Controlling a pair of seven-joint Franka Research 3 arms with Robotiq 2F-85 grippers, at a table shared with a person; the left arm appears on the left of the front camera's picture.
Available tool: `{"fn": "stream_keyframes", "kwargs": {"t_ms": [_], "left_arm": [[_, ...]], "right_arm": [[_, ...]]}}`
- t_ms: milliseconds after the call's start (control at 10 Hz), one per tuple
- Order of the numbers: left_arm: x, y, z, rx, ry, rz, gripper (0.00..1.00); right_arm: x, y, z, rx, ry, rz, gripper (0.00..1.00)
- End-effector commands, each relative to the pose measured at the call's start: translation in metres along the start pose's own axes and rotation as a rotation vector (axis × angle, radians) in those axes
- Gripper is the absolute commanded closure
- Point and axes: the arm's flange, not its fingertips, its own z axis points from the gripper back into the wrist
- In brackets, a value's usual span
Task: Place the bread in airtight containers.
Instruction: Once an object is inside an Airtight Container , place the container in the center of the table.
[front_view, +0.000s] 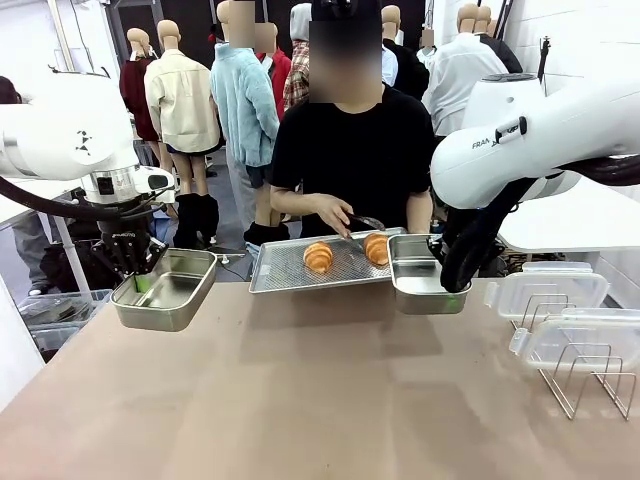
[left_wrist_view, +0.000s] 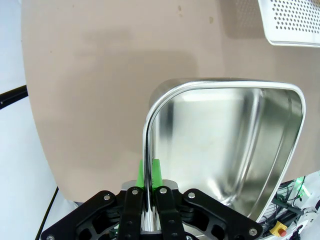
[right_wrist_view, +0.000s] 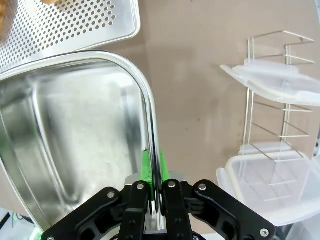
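— Where do they sit, the two pieces?
— On the perforated tray (front_view: 290, 275) at the far edge of the worktop (front_view: 300, 400): the left roll (front_view: 318, 257) near the tray's middle, the right roll (front_view: 377, 248) toward its right end. The person's hand (front_view: 330, 212) holds tongs (front_view: 365, 222) just above them.
— And the containers?
— The left end effector (front_view: 140, 283) is clenched on the rim of the left pan (front_view: 160, 315) at the worktop's left edge; its green pads (left_wrist_view: 156, 172) pinch the steel. The right end effector (front_view: 455, 290) grasps the rim of the right pan (front_view: 425, 300), just beside the tray's right end.
— The lids?
— Two clear lids (front_view: 550, 290) rest on the wire rack (front_view: 585, 385) by the right edge.
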Motion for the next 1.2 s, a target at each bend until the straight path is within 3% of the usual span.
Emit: {"fn": "stream_keyframes", "kwargs": {"t_ms": [0,1100], "left_arm": [[0.0012,0.0016,0.0028,-0.001,-0.017,-0.017,1.00],[0.0012,0.0016,0.0028,-0.001,-0.017,-0.017,1.00]], "right_arm": [[-0.0013,-0.0011,0.0012,-0.004,-0.014,0.005,1.00],[-0.0013,-0.0011,0.0012,-0.004,-0.014,0.005,1.00]]}}
